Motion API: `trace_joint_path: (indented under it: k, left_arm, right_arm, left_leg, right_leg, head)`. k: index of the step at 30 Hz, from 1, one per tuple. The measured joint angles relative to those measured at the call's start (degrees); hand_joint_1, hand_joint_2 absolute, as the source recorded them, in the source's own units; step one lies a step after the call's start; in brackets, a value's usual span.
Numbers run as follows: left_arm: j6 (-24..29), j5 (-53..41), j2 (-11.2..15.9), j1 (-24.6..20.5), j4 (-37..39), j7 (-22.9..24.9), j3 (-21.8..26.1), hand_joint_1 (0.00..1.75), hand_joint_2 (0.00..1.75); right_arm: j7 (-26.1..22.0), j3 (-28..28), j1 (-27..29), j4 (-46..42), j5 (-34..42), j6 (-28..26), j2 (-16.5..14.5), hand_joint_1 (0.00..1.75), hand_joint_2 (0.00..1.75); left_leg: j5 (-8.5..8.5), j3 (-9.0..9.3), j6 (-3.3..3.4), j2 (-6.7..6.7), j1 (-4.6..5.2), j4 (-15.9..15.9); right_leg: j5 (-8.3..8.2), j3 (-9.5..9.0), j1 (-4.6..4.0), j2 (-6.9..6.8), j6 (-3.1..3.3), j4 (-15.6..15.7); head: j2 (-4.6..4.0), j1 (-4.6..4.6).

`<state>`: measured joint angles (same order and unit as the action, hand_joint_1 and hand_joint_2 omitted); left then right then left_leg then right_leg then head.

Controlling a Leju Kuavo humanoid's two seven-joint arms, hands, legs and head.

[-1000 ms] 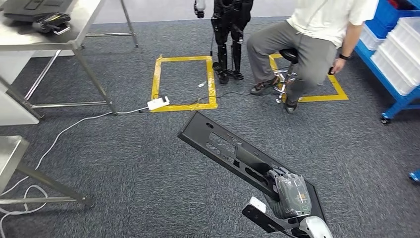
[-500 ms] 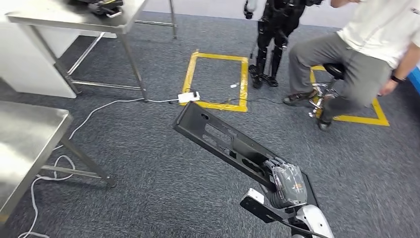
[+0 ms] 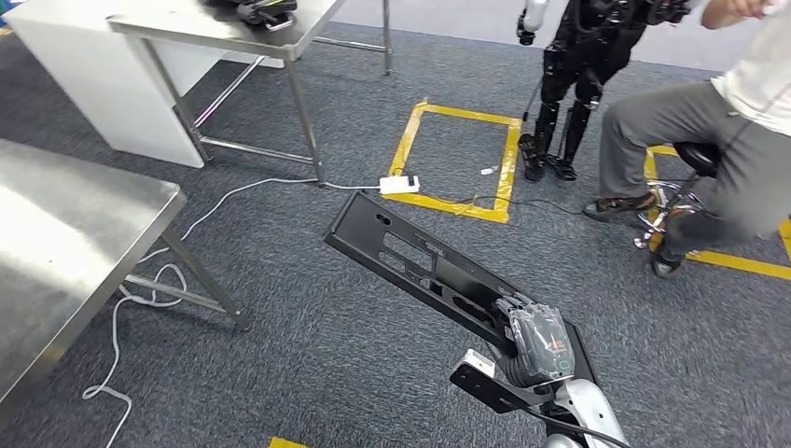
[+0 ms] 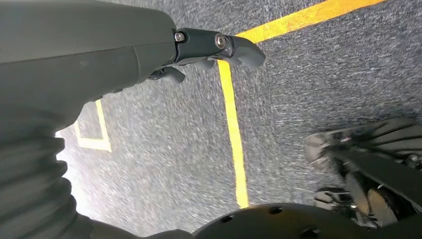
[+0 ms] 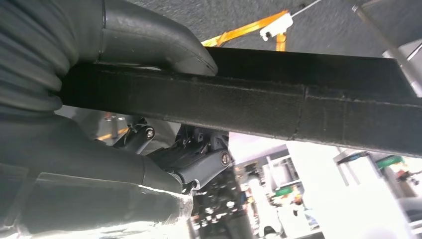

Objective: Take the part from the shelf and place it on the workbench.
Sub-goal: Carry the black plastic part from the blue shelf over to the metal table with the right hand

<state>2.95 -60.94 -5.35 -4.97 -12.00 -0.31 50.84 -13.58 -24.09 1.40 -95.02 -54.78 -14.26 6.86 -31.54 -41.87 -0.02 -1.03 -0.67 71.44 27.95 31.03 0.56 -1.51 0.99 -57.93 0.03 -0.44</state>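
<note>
The right hand [image 3: 536, 343] grips the long black slotted part [image 3: 420, 266] by its near end, carrying it level above carpet, right of the steel workbench [image 3: 65, 243]. Left hand [image 4: 209, 47] hangs, fingers extended, empty.

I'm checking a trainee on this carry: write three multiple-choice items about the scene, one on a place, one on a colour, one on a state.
1. Where does the white power strip lie?
A. On the carpet by the yellow tape square
B. On the steel table
C. On the stool

2. What colour is the long part?
A. Blue
B. Black
C. Silver

3. What is the right hand doing?
A. Hanging with nothing in it
B. Resting on the steel table
C. Gripping the part above the floor

Answers: 1 A, the strip sits at the square's near corner. 2 B, the head view shows the slotted part black. 3 C, the right wrist view shows the thumb and fingers wrapped around the part.
</note>
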Motion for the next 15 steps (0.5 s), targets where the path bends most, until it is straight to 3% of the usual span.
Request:
trace_joint_path:
  k: [1, 2, 3, 5, 7, 8, 10, 12, 14, 15]
  left_arm:
    - [0.0, -0.1, 0.0, -0.1, 0.0, 0.0, 0.0, 0.0, 1.75]
    - [0.0, -0.2, 0.0, -0.1, 0.0, 0.0, 0.0, 0.0, 1.75]
    - [0.0, -0.2, 0.0, -0.1, 0.0, 0.0, 0.0, 0.0, 1.75]
    - [0.0, -0.3, 0.0, -0.1, 0.0, 0.1, 0.0, 0.0, 1.75]
    - [0.0, -0.3, 0.0, -0.3, 0.0, 0.0, 0.0, 0.0, 1.75]
    - [0.0, -0.3, 0.1, -0.4, 0.0, 0.0, 0.0, 0.0, 1.75]
    - [-0.1, -0.3, 0.0, -0.4, 0.0, 0.0, 0.0, 0.0, 1.75]
    - [-0.1, -0.5, 0.0, -0.5, 0.0, 0.0, 0.0, 0.0, 1.75]
    - [-0.1, -0.7, -0.1, -0.7, 0.0, 0.0, 0.0, 0.0, 1.75]
    - [-0.1, -0.8, -0.1, -0.8, 0.0, 0.0, 0.0, 0.0, 1.75]
  right_arm:
    - [0.1, 0.0, 0.1, 0.0, -0.1, 0.0, -0.1, 1.75, 1.75]
    - [0.3, 0.0, 0.1, 0.0, -0.1, 0.0, -0.1, 1.75, 1.75]
    - [0.3, 0.0, 0.2, 0.0, -0.2, 0.0, -0.2, 1.75, 1.75]
    - [0.4, 0.0, 0.3, -0.1, -0.3, 0.0, -0.2, 1.75, 1.75]
    - [0.4, 0.0, 0.5, -0.2, -0.3, 0.0, -0.2, 1.75, 1.75]
    - [0.4, 0.0, 0.6, -0.3, -0.3, 0.0, -0.2, 1.75, 1.75]
    - [0.5, 0.1, 0.8, -0.7, -0.3, -0.1, -0.3, 1.75, 1.75]
    - [0.6, 0.5, 1.1, -1.2, 0.0, -0.1, -0.3, 1.75, 1.75]
    - [0.7, 1.1, 1.7, -1.5, 0.3, -0.1, -0.2, 1.75, 1.75]
    - [0.7, 1.4, 2.1, -1.6, 0.4, -0.1, -0.2, 1.75, 1.75]
  left_leg:
    - [-0.78, -1.07, -0.06, 0.41, -0.02, 2.4]
    - [-0.55, -1.14, -0.05, 0.69, -0.01, 2.9]
    - [0.67, 0.04, 0.07, 1.06, 0.01, 1.0]
    - [3.73, 4.54, 0.73, 3.23, 0.29, -6.7]
    - [5.13, 7.36, 1.45, 5.03, 0.76, -11.8]
    - [5.14, 7.53, 1.72, 5.08, 1.0, -12.4]
    - [5.6, 7.48, 2.22, 3.71, 0.95, -12.8]
    - [6.11, 7.72, 2.8, 2.43, 0.54, -13.4]
    - [6.39, 7.77, 3.16, 1.0, 0.28, -13.6]
    - [6.46, 7.69, 3.24, 0.15, 0.24, -13.6]
  right_leg:
    - [0.06, 0.02, -0.17, -0.77, 0.09, 0.0]
    - [0.12, 0.02, -0.31, -1.5, 0.16, 0.0]
    - [0.18, -0.02, -0.41, -2.18, 0.21, 0.0]
    - [0.35, -0.16, -0.69, -3.39, 0.19, 0.0]
    - [0.59, -0.25, -1.1, -4.42, -0.09, -0.1]
    - [0.67, -0.27, -1.21, -4.95, -0.32, -0.1]
    - [0.93, -0.26, -1.22, -5.65, -0.8, -0.2]
    - [2.17, 0.47, -1.05, -3.32, -1.25, -2.3]
    - [5.03, 3.23, -0.55, 0.1, -1.28, -8.5]
    - [6.49, 5.08, -0.29, 0.85, -1.31, -12.3]
  head:
    - [0.01, 0.02]
    - [0.01, 0.0]
    - [0.01, 0.0]
    - [0.01, -0.02]
    - [0.01, 0.06]
    - [0.0, 0.09]
    - [0.0, 0.06]
    - [-0.01, 0.15]
    - [-0.01, 0.26]
    - [0.0, 0.27]
